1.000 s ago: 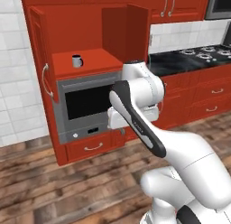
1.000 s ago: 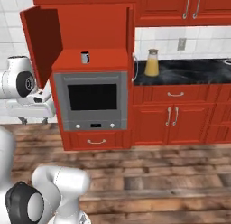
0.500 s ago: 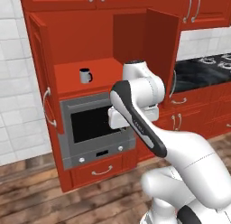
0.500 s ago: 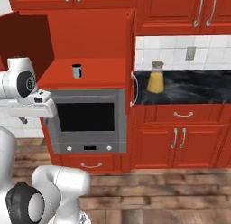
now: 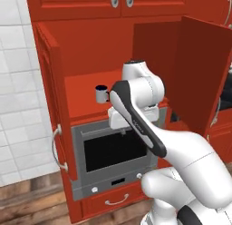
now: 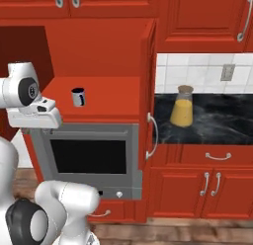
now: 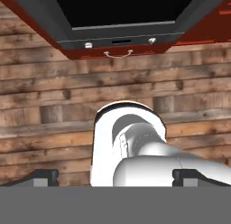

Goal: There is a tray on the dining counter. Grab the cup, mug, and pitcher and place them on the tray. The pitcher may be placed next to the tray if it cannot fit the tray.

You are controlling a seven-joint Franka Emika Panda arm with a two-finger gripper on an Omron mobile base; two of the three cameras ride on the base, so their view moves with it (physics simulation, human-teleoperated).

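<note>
Since a second ago the cabinet has grown larger in both base views, so the base is judged to have been driven closer. From the left: the open cabinet door (image 5: 54, 115), then the mug (image 5: 101, 94) on the shelf above the oven (image 6: 91, 157). The gripper (image 7: 115, 177) is pointed at the floor, jaws apart, nothing held. Rightmost, the pitcher (image 6: 182, 106) is seen on the wall counter (image 6: 217, 123).
</note>
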